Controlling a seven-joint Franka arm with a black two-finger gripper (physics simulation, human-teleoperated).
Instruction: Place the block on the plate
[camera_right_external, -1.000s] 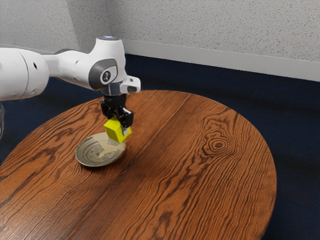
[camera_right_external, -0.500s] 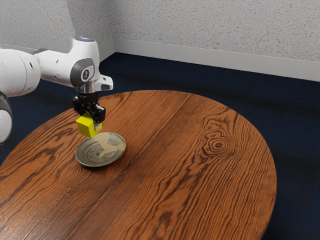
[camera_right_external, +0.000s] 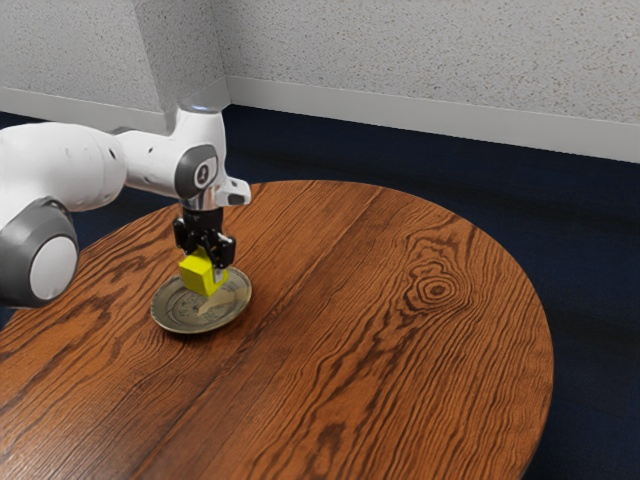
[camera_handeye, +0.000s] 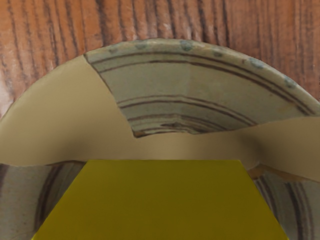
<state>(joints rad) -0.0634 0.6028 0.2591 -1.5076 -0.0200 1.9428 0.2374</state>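
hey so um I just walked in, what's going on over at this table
A robot arm has a yellow block held in its gripper, over a patterned plate on the round wooden table. The block hasn't been let go, and I can't tell whether it touches the plate.

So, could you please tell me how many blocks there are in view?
1: the yellow block, gripped in the hand, over the plate. I see no sign of a hidden one.
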